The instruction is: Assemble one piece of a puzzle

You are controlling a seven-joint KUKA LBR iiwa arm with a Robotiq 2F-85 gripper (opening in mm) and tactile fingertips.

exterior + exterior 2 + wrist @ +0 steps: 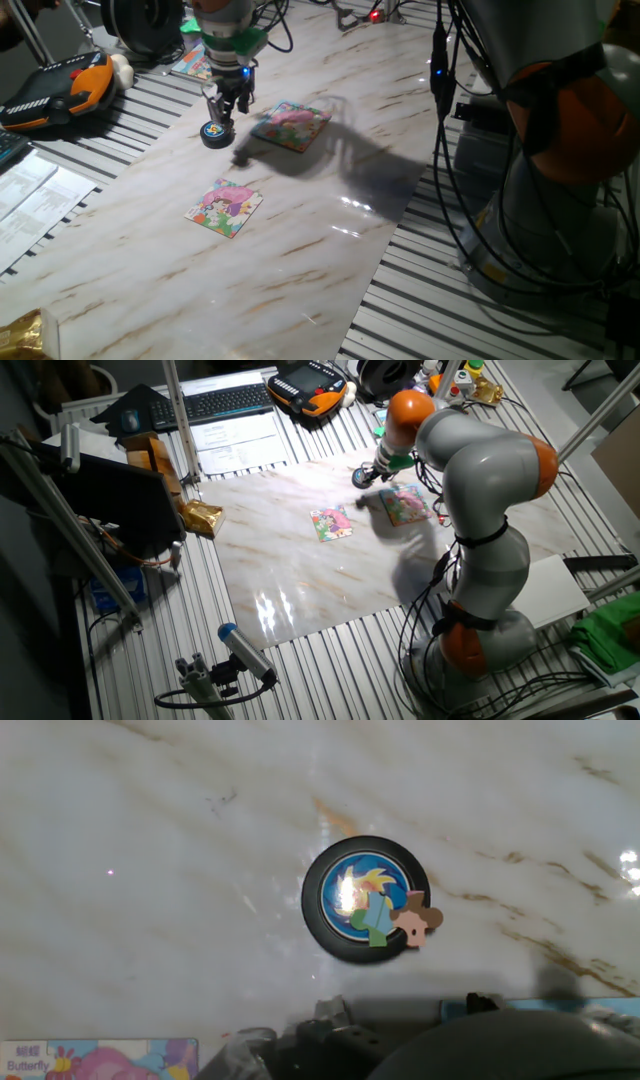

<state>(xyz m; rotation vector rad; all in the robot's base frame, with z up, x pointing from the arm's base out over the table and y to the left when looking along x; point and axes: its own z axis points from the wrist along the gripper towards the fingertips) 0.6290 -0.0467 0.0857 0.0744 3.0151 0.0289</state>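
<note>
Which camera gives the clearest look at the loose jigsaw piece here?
The hand view: the piece lies across the black disc's edge, its knobbly outline plain. In both fixed views only the disc shows beneath the end effector; the piece is too small to make out.

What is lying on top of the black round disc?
A tiny knobbly jigsaw piece, pinkish-brown and green, lies partly on the black round disc, overhanging its right rim. It covers part of the blue centre picture; that part cannot be seen.

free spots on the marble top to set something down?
Bare marble between the near puzzle board and the table's front edge, and right of both boards. Crowded at the far left corner: pincer over the black disc with the piece on it, far puzzle board alongside.
</note>
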